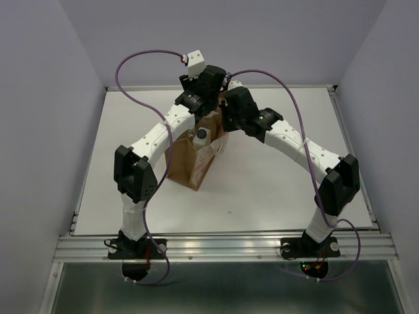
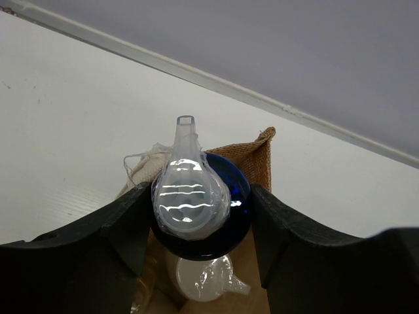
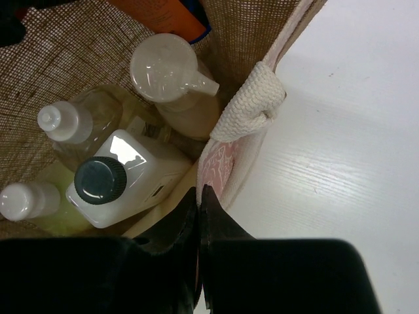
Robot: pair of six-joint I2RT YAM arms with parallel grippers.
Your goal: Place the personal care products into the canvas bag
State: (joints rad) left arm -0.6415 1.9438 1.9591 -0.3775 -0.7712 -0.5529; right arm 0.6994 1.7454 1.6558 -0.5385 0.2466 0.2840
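Four bottles stand inside the canvas bag [image 3: 59, 59]: one beige-peach bottle [image 3: 190, 111] with a white pump top, one amber-tinted bottle [image 3: 95, 111] with a white cap, one squarish bottle [image 3: 141, 173] with a black cap, and one yellow-green bottle [image 3: 55, 219] with a white cap. The left gripper [image 2: 200, 196] is clamped on a fifth bottle [image 2: 191, 203], orange with a blue collar and clear cap, over the bag's mouth. The right gripper [image 3: 198, 196] pinches the bag's pink-patterned rim between its two closed fingers, near one white handle [image 3: 252, 104].

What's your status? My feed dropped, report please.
Left gripper shut on blue-collared bottle above canvas bag. Right gripper shut on bag rim. Four bottles inside. No obstruction seen.
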